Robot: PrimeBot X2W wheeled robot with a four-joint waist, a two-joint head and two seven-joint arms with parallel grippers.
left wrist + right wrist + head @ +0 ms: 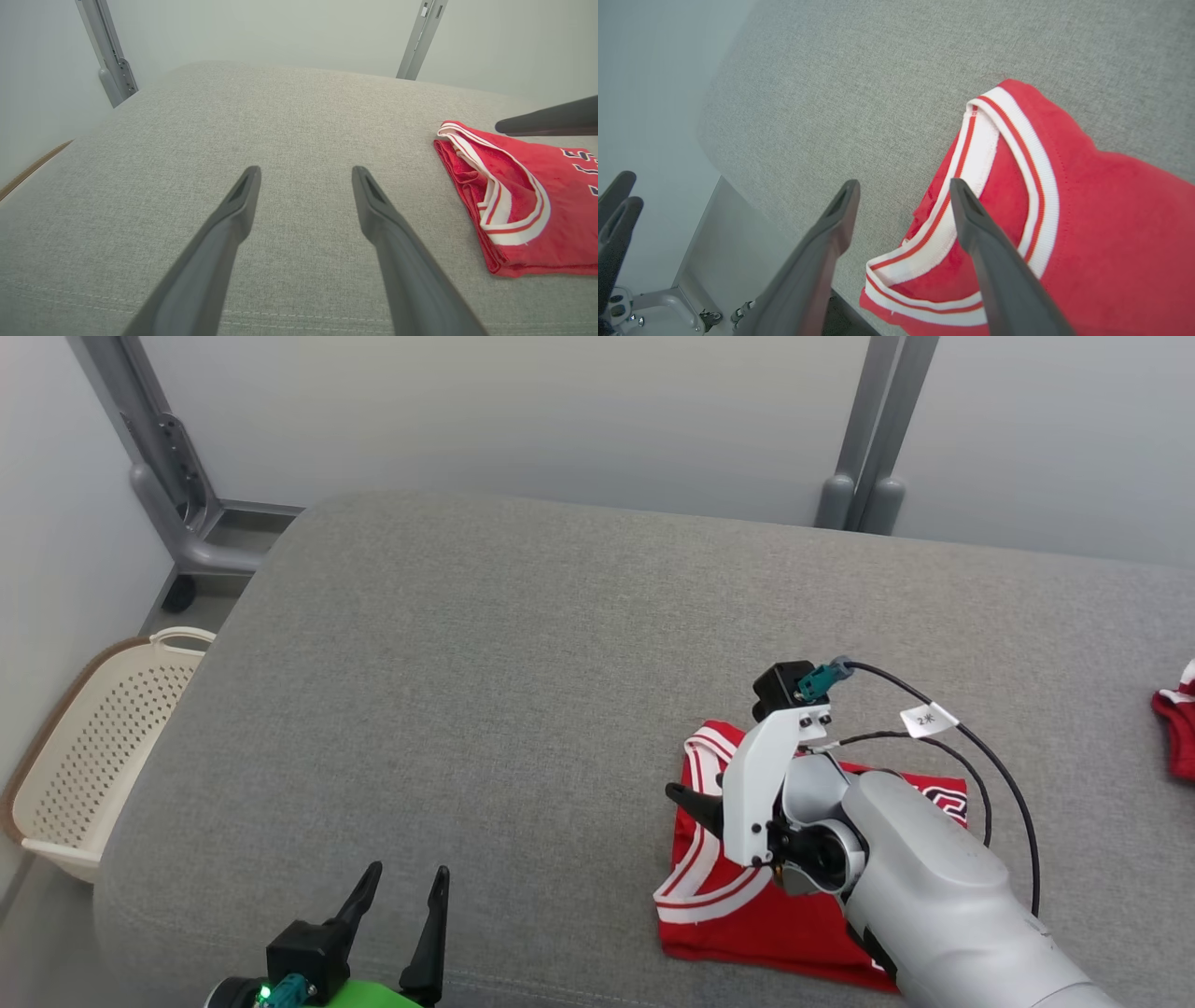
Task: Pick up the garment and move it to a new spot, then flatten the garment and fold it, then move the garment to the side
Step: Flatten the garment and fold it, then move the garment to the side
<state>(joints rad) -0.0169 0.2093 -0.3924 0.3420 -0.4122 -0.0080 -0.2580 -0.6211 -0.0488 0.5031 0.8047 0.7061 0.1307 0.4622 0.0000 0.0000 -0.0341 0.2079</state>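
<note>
A: On the cushion (467, 663), toward its right, lies the jersey (766, 943), folded.
B: Held?
A: No. Right gripper (904, 184) spread wide over its striped trim, empty. Left gripper (306, 170) wide too, above bare cushion.

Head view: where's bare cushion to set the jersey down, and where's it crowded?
Free: the grey cushion from the red jersey left to the side by the basket, and along the far edge. Crowded: near left, where the left claw sits, and the right, with the right claw over the jersey and another red cloth at the edge.
</note>
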